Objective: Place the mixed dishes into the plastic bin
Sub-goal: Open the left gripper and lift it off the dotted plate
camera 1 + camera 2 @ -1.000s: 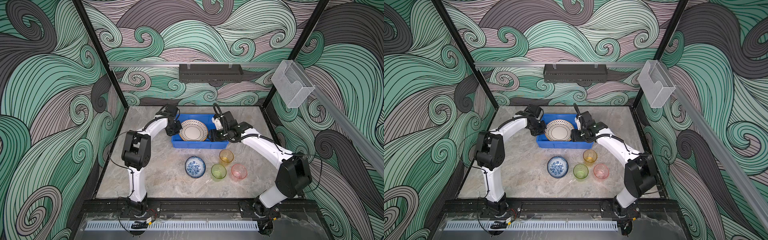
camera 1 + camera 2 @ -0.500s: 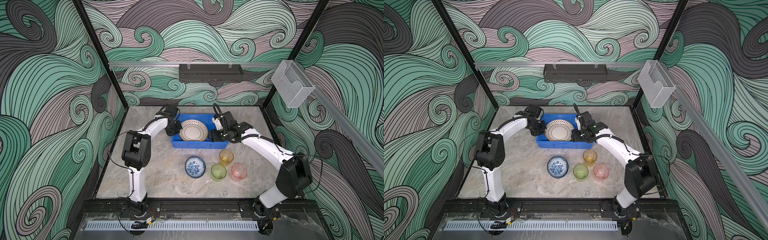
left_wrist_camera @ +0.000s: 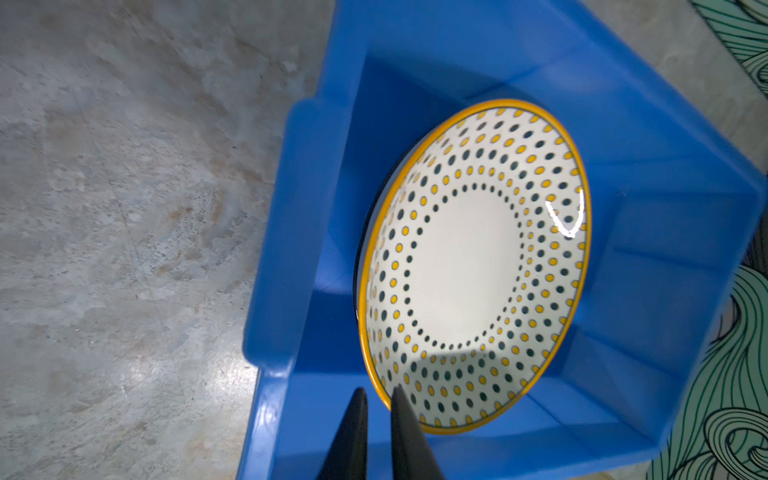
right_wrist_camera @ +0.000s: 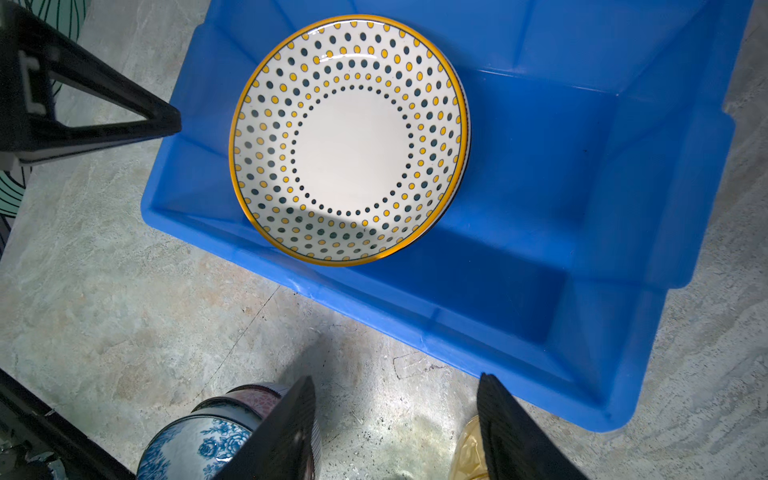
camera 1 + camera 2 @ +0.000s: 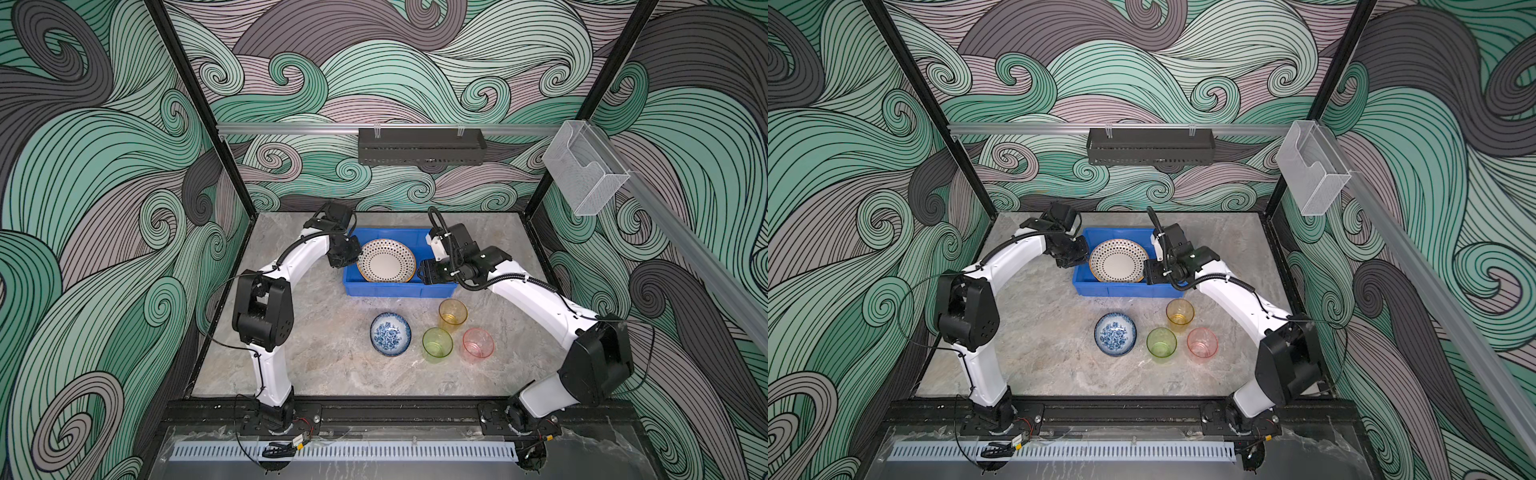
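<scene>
The dotted plate [image 5: 386, 262] [image 5: 1118, 262] [image 3: 469, 266] [image 4: 349, 141] lies tilted inside the blue plastic bin [image 5: 390, 291] [image 5: 1121, 289] [image 3: 291, 249] [image 4: 415, 316]. A dark rim of another plate peeks out beneath it. My left gripper [image 5: 353, 255] [image 5: 1084, 257] [image 3: 379, 390] sits at the plate's left rim, fingers slightly open and holding nothing. My right gripper [image 5: 422, 274] [image 5: 1148, 274] [image 4: 395, 377] hangs open and empty over the table by the bin's front right. In front of the bin stand the blue-floral bowl [image 5: 390, 334] [image 4: 187, 449], orange cup [image 5: 453, 316] [image 4: 467, 453], green cup [image 5: 437, 344] and pink cup [image 5: 478, 343].
A long black perforated tray [image 5: 419, 151] hangs on the back wall. A clear holder [image 5: 582, 174] is mounted on the right rail. Black frame posts and patterned walls close in the marble table [image 5: 324, 365] on three sides.
The left gripper's fingers have parted a little at the plate's rim, letting the plate go. The left gripper has risen a little, the right arm has hardly moved, and the right gripper is as before.
</scene>
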You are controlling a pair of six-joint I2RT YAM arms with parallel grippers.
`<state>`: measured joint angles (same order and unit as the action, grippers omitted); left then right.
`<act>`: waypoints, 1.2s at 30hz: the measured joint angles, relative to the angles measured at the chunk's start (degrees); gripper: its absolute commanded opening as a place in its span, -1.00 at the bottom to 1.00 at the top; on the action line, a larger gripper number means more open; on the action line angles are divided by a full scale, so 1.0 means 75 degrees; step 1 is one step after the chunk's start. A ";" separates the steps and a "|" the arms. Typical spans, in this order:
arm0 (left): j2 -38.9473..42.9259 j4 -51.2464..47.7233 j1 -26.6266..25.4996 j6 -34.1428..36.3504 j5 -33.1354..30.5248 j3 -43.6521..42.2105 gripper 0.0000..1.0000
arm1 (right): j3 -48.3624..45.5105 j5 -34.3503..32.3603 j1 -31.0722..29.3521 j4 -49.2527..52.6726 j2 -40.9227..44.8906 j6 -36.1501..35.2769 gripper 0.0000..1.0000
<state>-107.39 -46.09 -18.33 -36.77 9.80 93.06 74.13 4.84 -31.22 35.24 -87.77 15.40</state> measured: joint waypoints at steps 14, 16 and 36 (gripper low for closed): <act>0.0976 -0.0463 -0.0224 0.0484 0.0038 -0.0694 -0.56 | -0.0341 -0.0169 -0.0058 0.0149 0.0612 0.0015 0.27; 0.1131 -0.0571 -0.0251 0.0551 0.0035 -0.0804 -0.55 | -0.0353 -0.0166 -0.0067 0.0207 0.0664 0.0032 0.27; 0.2565 -0.1297 -0.1294 0.1011 -0.0411 -0.2294 -0.45 | -0.1035 0.0061 -0.0181 0.0152 0.1425 0.0376 0.29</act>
<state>-88.16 -55.81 -28.03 -29.19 6.72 75.85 66.37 5.30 -32.58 36.38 -77.08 18.22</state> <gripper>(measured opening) 0.270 0.644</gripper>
